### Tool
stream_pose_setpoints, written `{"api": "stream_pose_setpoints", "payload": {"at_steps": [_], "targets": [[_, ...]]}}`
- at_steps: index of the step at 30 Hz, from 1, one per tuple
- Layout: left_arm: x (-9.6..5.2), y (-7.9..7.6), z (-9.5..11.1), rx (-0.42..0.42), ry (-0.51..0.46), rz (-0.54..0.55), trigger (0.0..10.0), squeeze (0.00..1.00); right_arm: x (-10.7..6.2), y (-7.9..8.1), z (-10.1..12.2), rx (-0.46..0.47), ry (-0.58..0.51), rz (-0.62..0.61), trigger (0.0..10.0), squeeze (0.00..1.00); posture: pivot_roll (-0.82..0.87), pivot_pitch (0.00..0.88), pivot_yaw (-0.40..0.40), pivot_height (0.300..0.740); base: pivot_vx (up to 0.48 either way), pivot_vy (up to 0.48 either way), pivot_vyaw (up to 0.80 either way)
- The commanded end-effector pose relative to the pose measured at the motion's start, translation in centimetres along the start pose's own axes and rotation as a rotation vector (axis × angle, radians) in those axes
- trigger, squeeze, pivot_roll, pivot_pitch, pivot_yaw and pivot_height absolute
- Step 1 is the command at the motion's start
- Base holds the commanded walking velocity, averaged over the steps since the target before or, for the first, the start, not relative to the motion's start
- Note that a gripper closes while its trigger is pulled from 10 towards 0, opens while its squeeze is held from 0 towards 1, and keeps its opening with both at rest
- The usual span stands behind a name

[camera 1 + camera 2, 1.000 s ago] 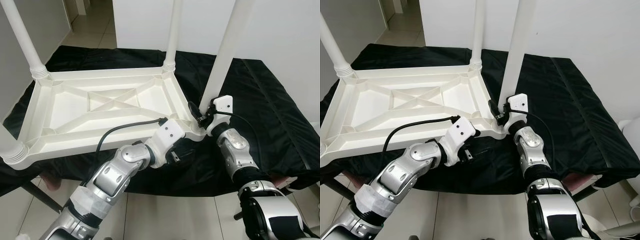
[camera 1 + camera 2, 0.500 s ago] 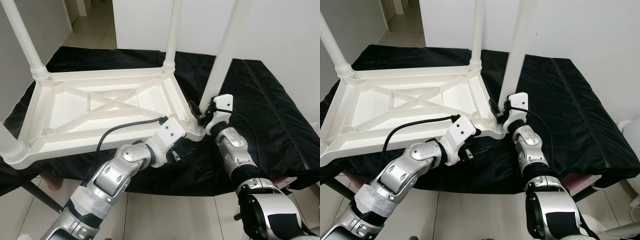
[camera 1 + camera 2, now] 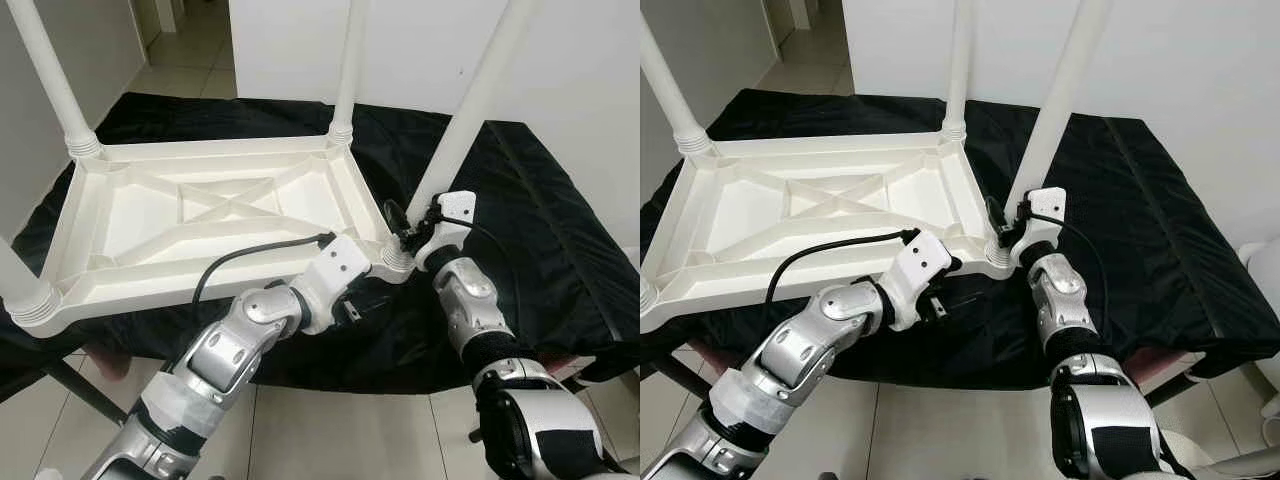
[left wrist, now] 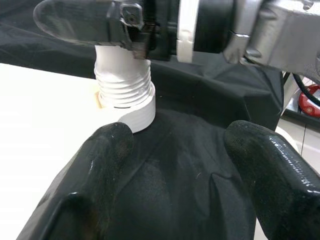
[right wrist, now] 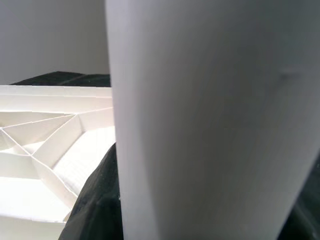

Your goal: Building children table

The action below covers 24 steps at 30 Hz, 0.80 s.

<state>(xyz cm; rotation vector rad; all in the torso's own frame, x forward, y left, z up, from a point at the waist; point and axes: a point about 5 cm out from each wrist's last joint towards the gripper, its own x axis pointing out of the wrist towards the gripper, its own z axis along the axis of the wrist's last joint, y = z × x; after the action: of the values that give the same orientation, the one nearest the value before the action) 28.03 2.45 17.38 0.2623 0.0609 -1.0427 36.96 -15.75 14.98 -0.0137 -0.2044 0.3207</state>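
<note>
A white plastic children's table (image 3: 190, 290) lies upside down on a black cloth (image 3: 540, 210). Legs stand in its far left (image 3: 50, 70), far right (image 3: 350, 60) and near left (image 3: 20, 285) corners. The near right leg (image 3: 465, 120) leans to the right, and its threaded base (image 4: 125, 90) sits at the corner socket (image 3: 392, 262). My right gripper (image 3: 408, 235) is shut on this leg just above the thread; the leg (image 5: 200, 125) is close up in the right wrist view. My left gripper (image 3: 348, 310) is open below the table's near edge, fingers (image 4: 105, 165) apart over the cloth.
The cloth-covered surface extends to the right of the table, with folds (image 3: 590, 250) near its right edge. Tiled floor (image 3: 330, 430) lies below the near edge. A white wall (image 3: 570, 90) stands behind, and a doorway (image 3: 190, 30) opens at the far left.
The near right leg has tipped further to the right at its top, and my right gripper has shifted slightly right with it. The left gripper stays put.
</note>
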Motion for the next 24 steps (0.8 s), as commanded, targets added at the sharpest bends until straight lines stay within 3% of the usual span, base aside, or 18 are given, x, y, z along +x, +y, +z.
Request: {"api": "stream_pose_setpoints", "payload": {"at_steps": [1, 5, 24], "targets": [[-0.1, 0.0, 0.3, 0.01, -0.003, -0.017, 10.0, 0.0, -2.5, 0.7, -4.5, 0.002, 0.206, 0.018, 10.0, 0.0, 0.04, 0.081, -0.018, 0.74, 0.0, 0.0, 0.0], [-0.2, 0.1, 0.2, 0.007, 0.0, -0.009, 10.0, 0.0, -3.0, 1.3, -5.0, -0.008, 0.213, 0.053, 10.0, 0.0, 0.04, 0.085, -0.016, 0.74, 0.0, 0.0, 0.0], [-0.2, 0.2, 0.4, 0.005, -0.004, -0.003, 10.0, 0.0, -1.7, 0.4, -4.4, 0.063, 0.267, -0.007, 10.0, 0.0, 0.04, 0.084, -0.017, 0.74, 0.0, 0.0, 0.0]]}}
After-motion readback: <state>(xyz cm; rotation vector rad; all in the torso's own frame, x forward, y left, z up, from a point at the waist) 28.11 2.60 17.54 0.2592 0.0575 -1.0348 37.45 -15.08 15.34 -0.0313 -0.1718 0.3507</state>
